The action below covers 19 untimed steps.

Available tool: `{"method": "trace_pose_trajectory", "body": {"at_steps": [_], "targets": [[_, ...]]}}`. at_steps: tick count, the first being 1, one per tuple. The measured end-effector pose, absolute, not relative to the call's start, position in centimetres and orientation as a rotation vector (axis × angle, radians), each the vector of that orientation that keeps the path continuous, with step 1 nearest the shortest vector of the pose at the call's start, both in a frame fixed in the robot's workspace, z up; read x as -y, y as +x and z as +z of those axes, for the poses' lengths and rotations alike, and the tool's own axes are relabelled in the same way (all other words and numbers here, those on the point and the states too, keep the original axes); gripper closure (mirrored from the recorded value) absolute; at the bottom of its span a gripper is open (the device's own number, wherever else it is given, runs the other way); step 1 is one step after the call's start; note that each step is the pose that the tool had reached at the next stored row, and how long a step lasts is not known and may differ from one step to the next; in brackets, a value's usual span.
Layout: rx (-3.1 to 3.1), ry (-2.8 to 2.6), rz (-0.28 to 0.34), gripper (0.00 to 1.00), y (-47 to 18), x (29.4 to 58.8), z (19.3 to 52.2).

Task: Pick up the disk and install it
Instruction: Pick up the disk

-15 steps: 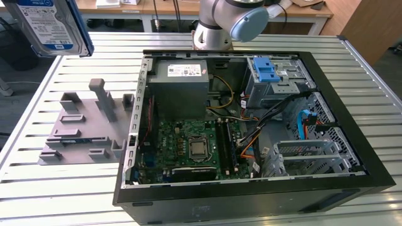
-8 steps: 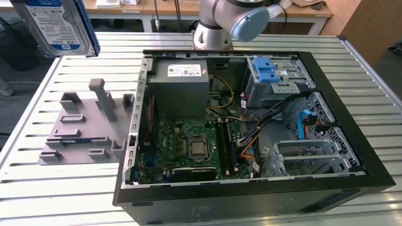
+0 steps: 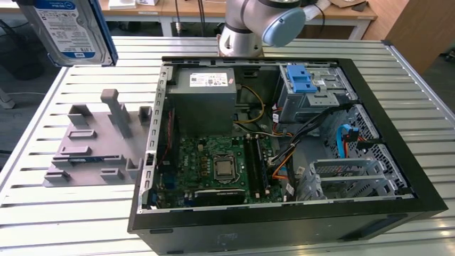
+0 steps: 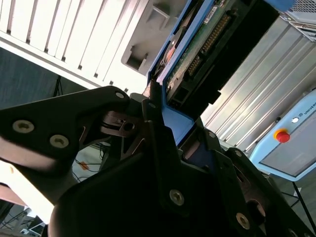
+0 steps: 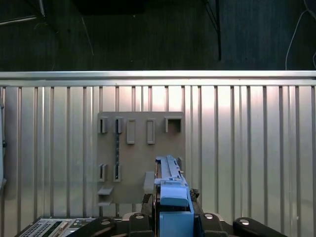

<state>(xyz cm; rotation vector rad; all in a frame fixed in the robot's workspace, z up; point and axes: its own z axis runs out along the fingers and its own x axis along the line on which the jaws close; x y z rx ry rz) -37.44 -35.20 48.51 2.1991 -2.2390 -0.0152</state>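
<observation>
high over the tabletop, tool clamped on the disk by its blue carrier edge; rigid, dense, likely shock-sensitive.

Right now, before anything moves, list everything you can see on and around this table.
disk: one, silver with blue carrier, aloft at the exterior view's left
fixture plate: one, grey, on the table beside the case
computer case: one, black, open, on the table
power supply: one, grey, inside the case
motherboard: one, green, on the case floor
latch: one, light blue, atop the drive cage
table: one, silver, slatted
control pendant: one, pale with red button, past the disk
arm: one, grey, behind the case
claw: one, black, shut on the disk
</observation>
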Motion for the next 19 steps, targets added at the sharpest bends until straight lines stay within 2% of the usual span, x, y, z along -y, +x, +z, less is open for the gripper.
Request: {"method": "trace_pose_trajectory", "body": {"at_steps": [19], "targets": [[2.239, 2.199, -0.015, 0.64, -34.8, 36.6, 48.4]]}}
